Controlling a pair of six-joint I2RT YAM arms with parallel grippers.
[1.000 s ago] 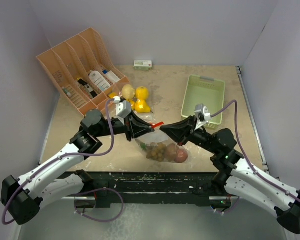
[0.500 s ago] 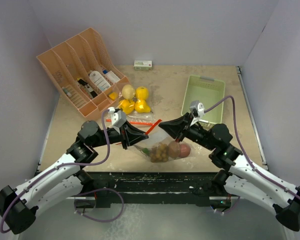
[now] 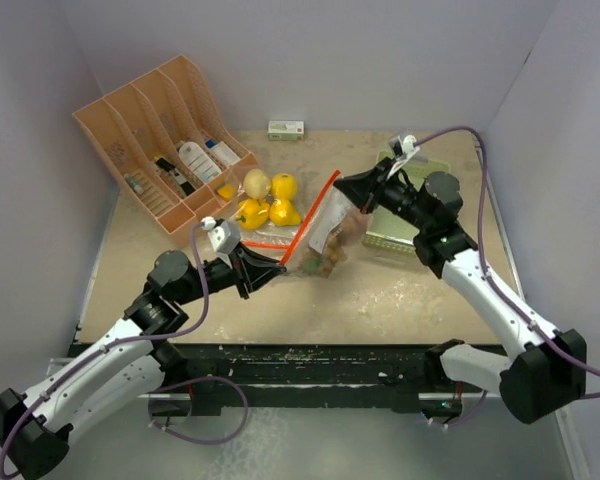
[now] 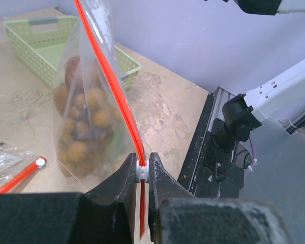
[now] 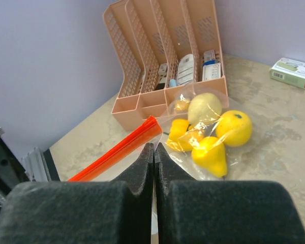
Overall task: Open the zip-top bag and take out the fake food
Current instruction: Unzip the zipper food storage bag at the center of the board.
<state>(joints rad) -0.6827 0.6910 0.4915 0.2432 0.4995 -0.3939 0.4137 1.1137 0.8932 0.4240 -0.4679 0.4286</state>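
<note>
Firmly clenched on the white slider (image 4: pixel 143 170) of the red zip strip (image 3: pixel 310 218), the left claw (image 3: pixel 278 268) pins the low end of the zip-top bag (image 3: pixel 322 232). The right claw (image 3: pixel 342 185), pressed tight on the bag's upper corner, holds it aloft at one o'clock from the left. The strip's long axis runs seven to one o'clock between them. Brown, nut-like fake food (image 4: pixel 84 122) sags inside, above the table (image 3: pixel 380 290). Opening fell to the left claw, which has already drawn the slider along that line.
</note>
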